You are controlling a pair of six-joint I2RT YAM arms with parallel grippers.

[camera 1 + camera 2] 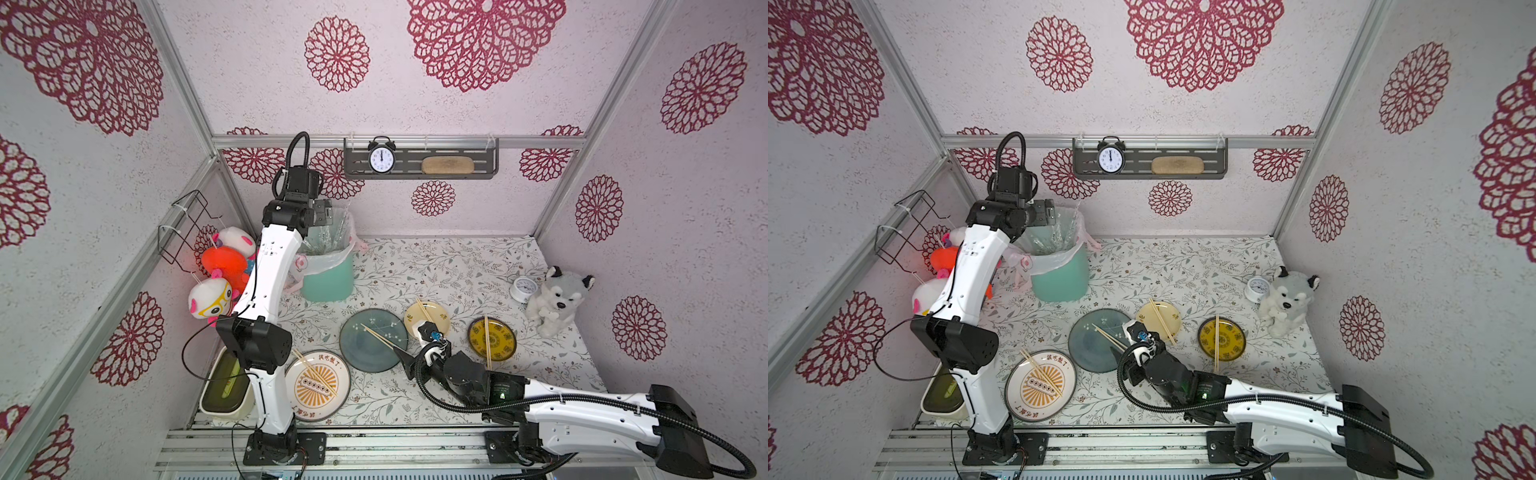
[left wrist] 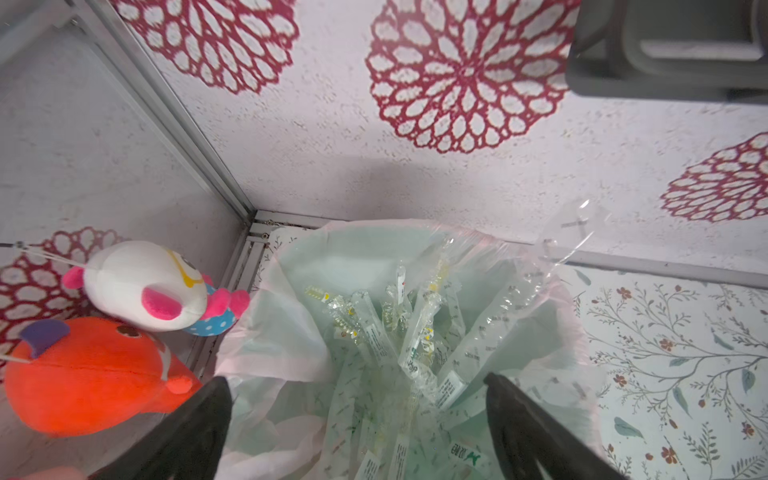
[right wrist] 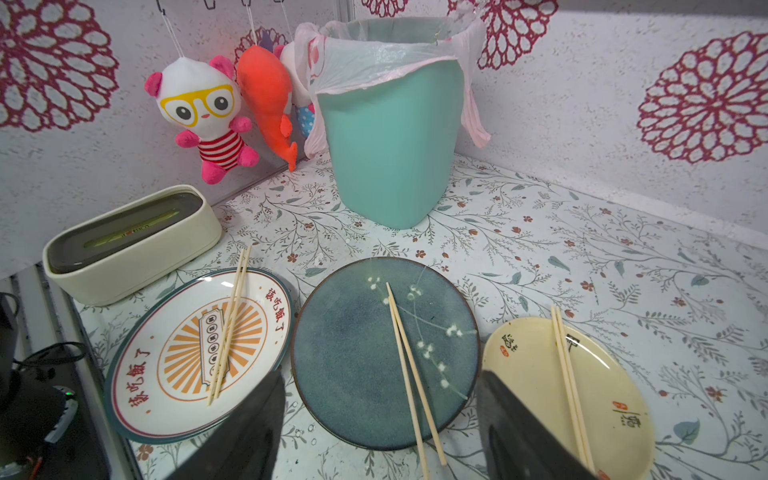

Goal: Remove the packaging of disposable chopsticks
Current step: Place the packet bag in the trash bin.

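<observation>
Several clear packaging sleeves (image 2: 399, 332) lie crumpled inside the teal bin (image 1: 328, 278), and one sleeve (image 2: 569, 237) stands up above its rim. My left gripper (image 2: 356, 379) hangs open just above the bin mouth with nothing between its fingers; both top views show it (image 1: 328, 212) (image 1: 1050, 212) there. Bare disposable chopsticks lie in pairs on the plates: on the white-orange plate (image 3: 228, 328), the blue plate (image 3: 409, 370), the cream plate (image 3: 567, 374) and the yellow plate (image 1: 487, 340). My right gripper (image 3: 380, 376) is open and empty, held well above the table by the blue plate's right edge.
A pink-white liner (image 3: 374, 58) drapes over the bin rim. A cream lidded box (image 3: 133, 241) stands near the front left corner. Plush toys (image 3: 203, 112) hang on the left wall. A husky plush (image 1: 557, 299) and small clock (image 1: 523, 289) sit at the right.
</observation>
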